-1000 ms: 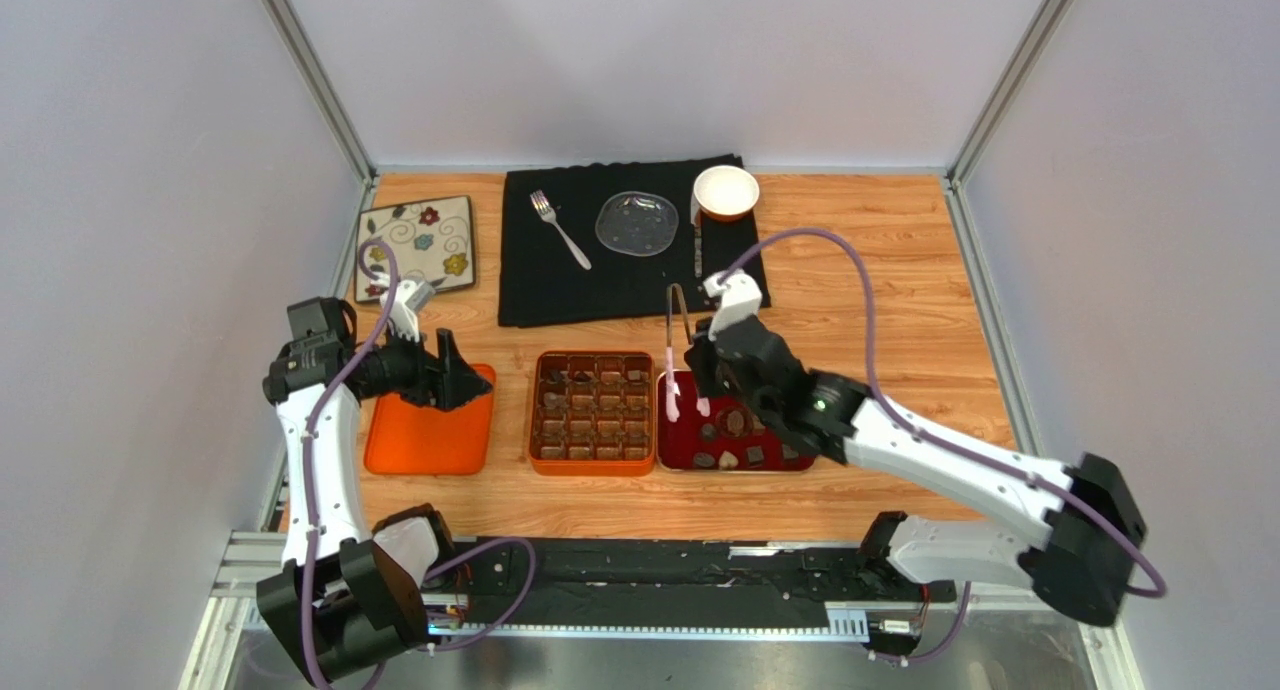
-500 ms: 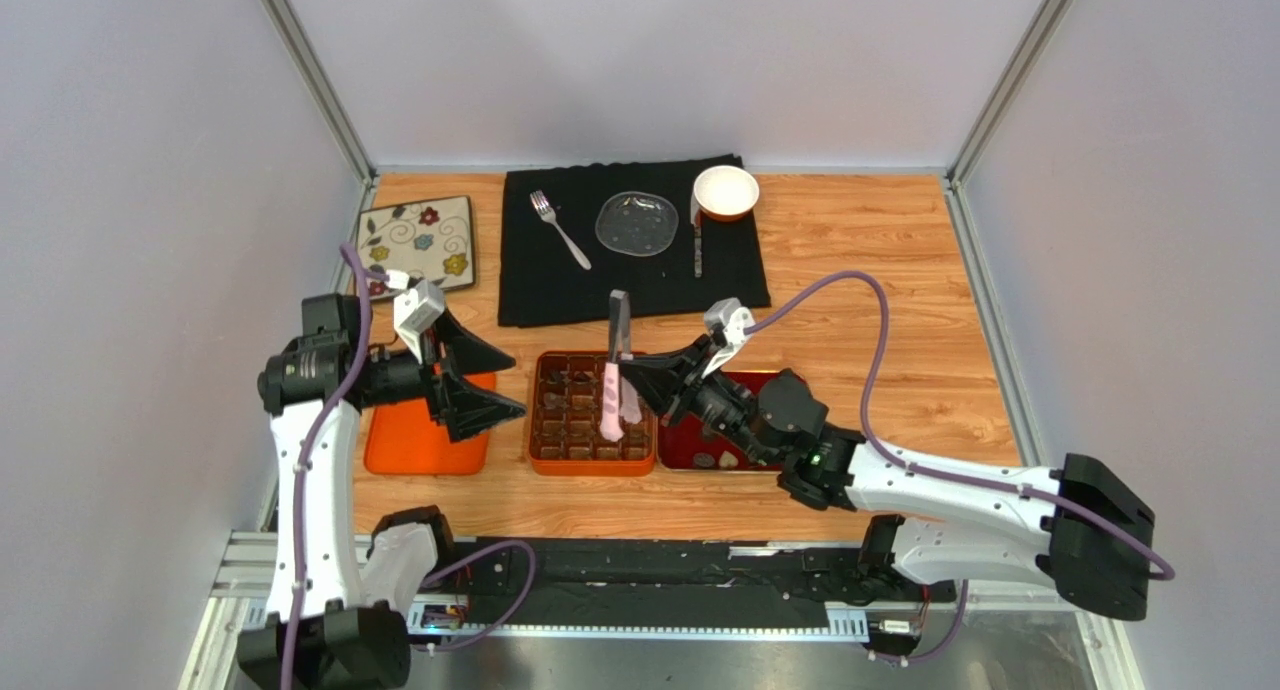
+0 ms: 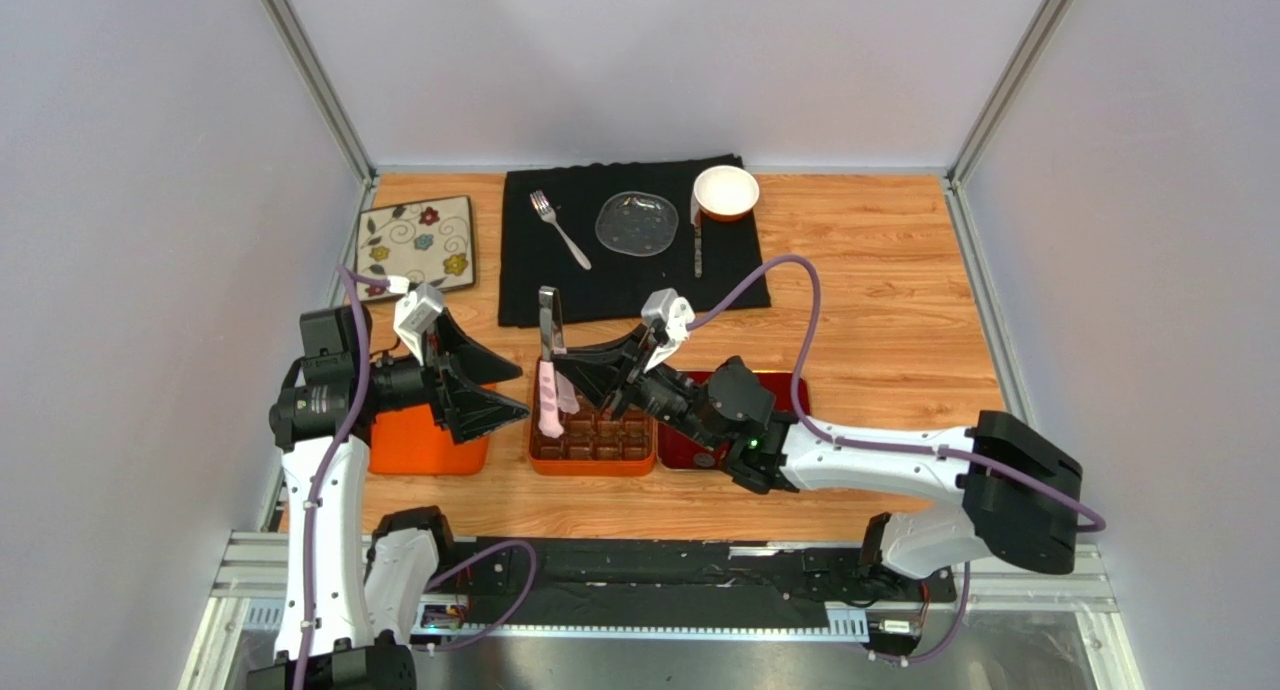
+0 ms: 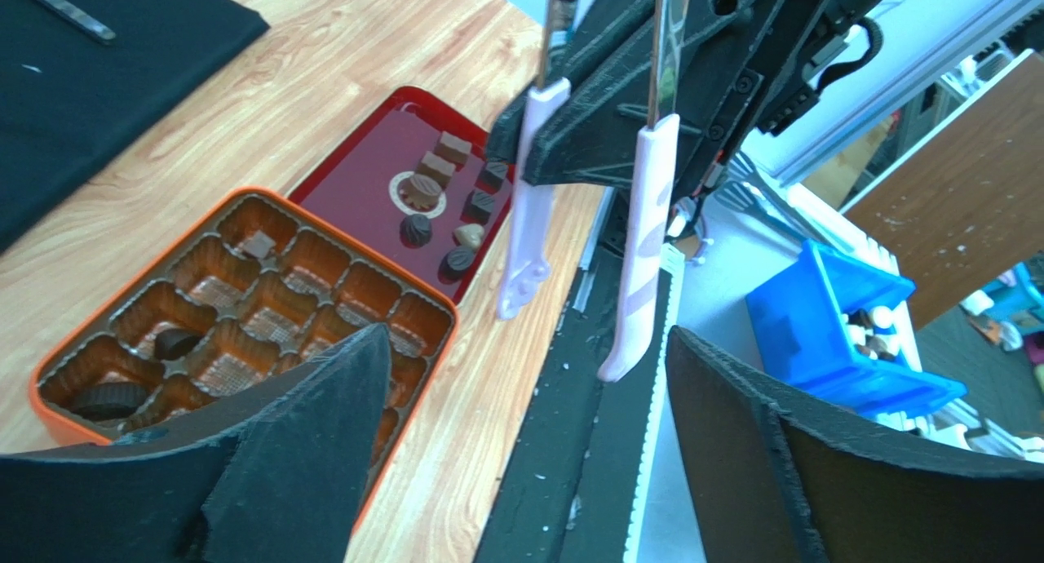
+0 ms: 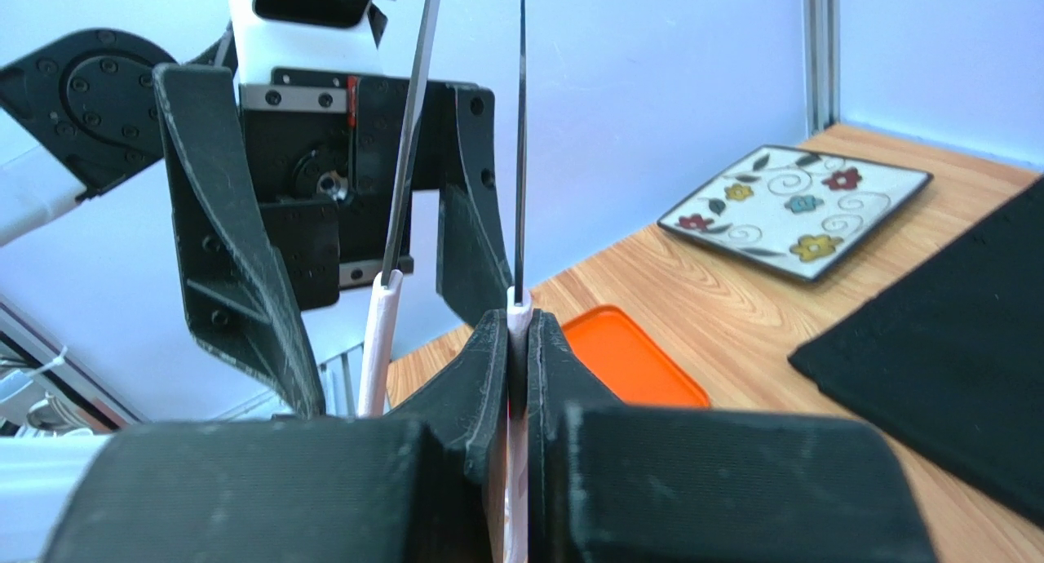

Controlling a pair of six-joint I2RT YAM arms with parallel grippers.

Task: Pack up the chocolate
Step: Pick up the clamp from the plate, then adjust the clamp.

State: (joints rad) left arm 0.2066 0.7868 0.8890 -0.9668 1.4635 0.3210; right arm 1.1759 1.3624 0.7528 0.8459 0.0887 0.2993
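Observation:
The chocolate shows best in the left wrist view: several pieces (image 4: pixel 444 206) lie on the red tray (image 4: pixel 368 159), and a few (image 4: pixel 178 343) sit in the orange box (image 4: pixel 404 380). In the top view my right gripper (image 3: pixel 579 378) is shut on one leg of pink-and-metal tongs (image 3: pixel 550 390) and holds them above the left edge of the orange box (image 3: pixel 591 468). The right wrist view shows the shut jaws (image 5: pixel 520 343) on that leg; the other leg hangs free. My left gripper (image 3: pixel 508 390) is open and empty, facing the tongs (image 4: pixel 527 220) just left of them, not touching.
An orange lid (image 3: pixel 403 444) lies under my left arm. At the back are a floral plate (image 3: pixel 416 245) and a black cloth (image 3: pixel 631 278) with a fork (image 3: pixel 559 228), glass dish (image 3: pixel 636 221), knife (image 3: pixel 697 248) and white bowl (image 3: pixel 726 192). A blue bin (image 4: pixel 833 331) sits off the table.
My right gripper has carried the tongs left, from over the red tray to the box's left edge, close to the left gripper. My left gripper has turned right and risen.

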